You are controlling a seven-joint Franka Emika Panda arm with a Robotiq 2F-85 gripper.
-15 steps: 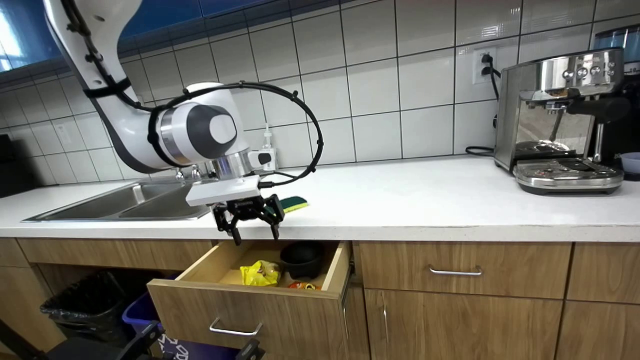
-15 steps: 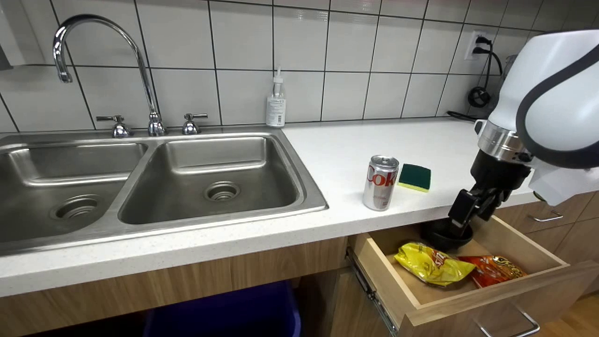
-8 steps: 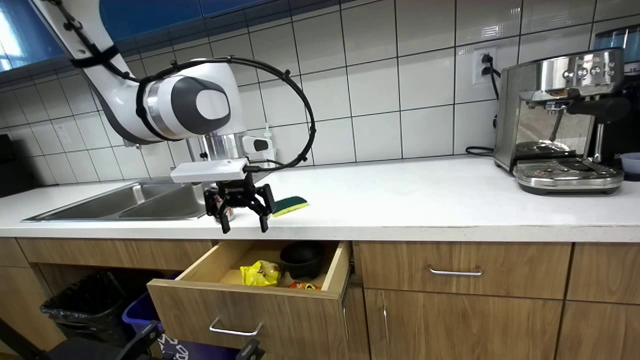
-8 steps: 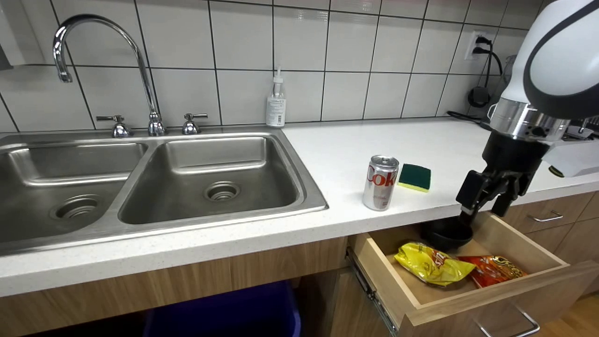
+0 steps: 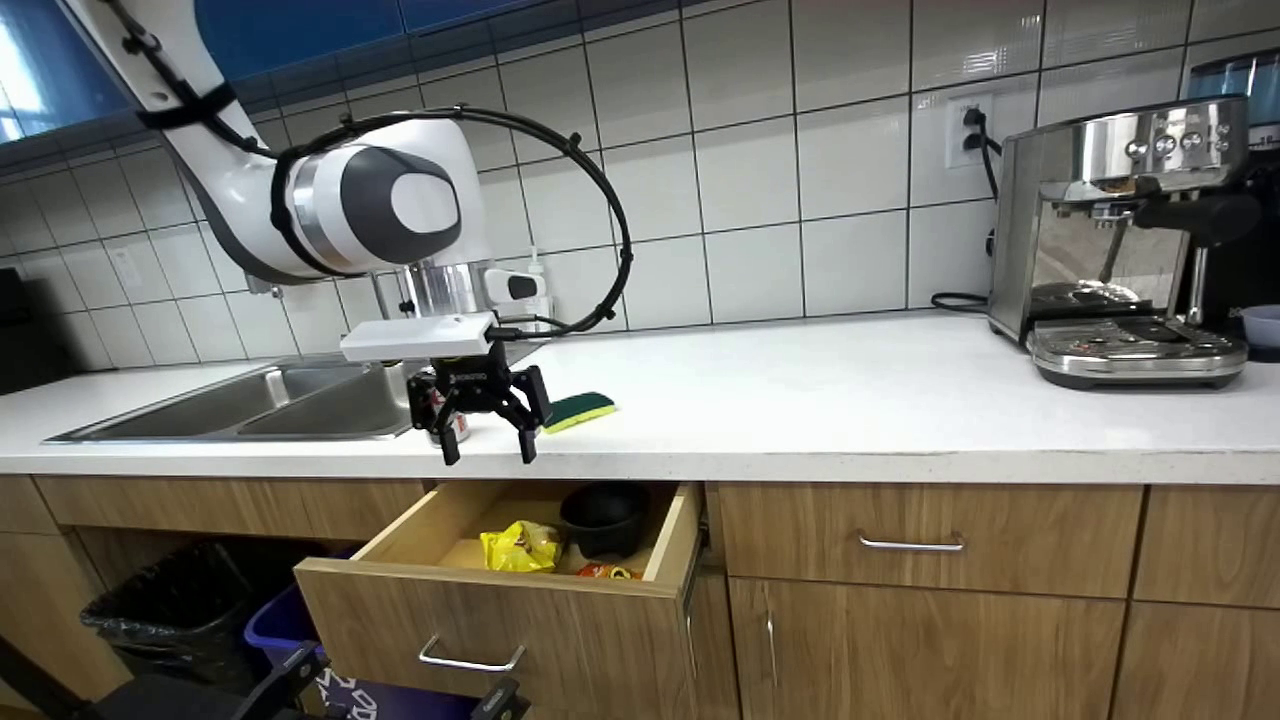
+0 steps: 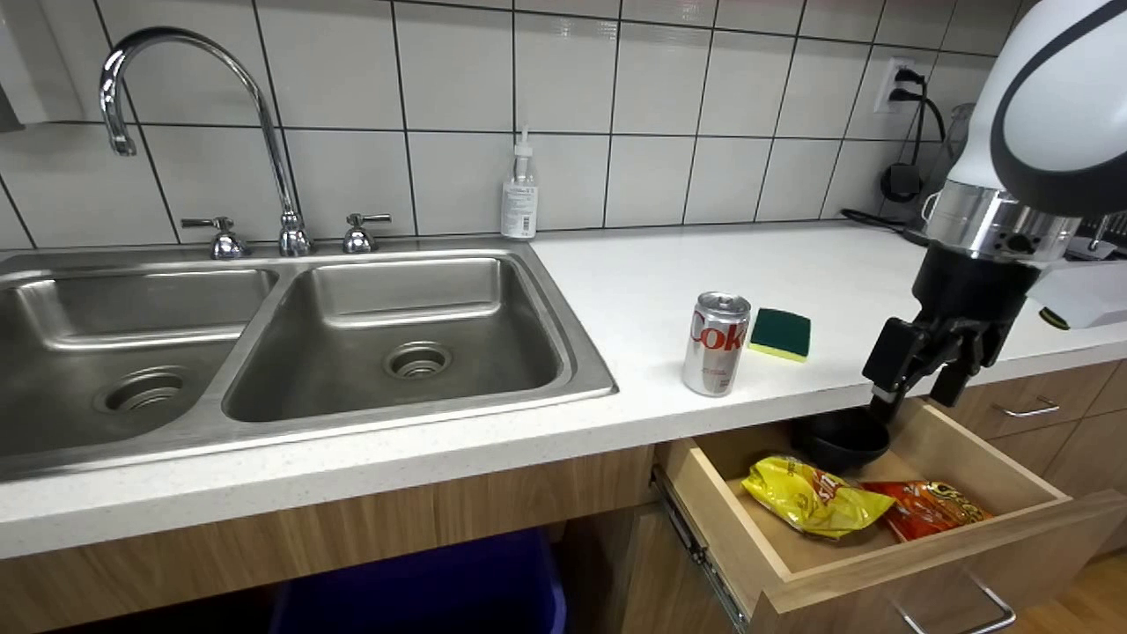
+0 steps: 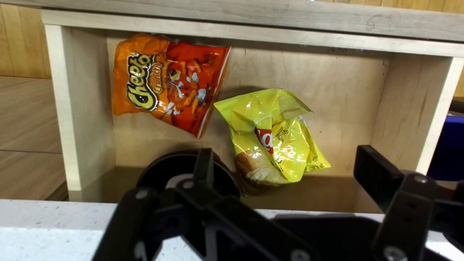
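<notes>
My gripper (image 5: 490,457) stands open with nothing between its fingers, above the pulled-out drawer (image 5: 560,620) at the counter's front edge. In the wrist view a crumpled yellow chip bag (image 7: 275,141) lies on the drawer floor, seen between the fingertips. An orange-red Cheetos bag (image 7: 166,83) rests beside it, toward the drawer front. The black bowl (image 6: 841,445) sits at the back of the drawer; in the wrist view one finger partly covers it. A silver Coke can (image 6: 718,343) stands upright on the counter near a green-and-yellow sponge (image 6: 780,332). The gripper touches none of these.
A double steel sink (image 6: 590,374) with a tall faucet (image 6: 264,114) and a soap bottle (image 6: 519,198) lies beside the can. An espresso machine (image 5: 1120,250) stands farther along the white counter (image 5: 800,400). Below are a black-lined bin (image 5: 170,600) and a blue bin (image 6: 423,590).
The gripper has risen out of the drawer area and straightened, shifting slightly left in an exterior view. It stayed open. During the last half second it barely moved; the drawer's contents look unchanged.
</notes>
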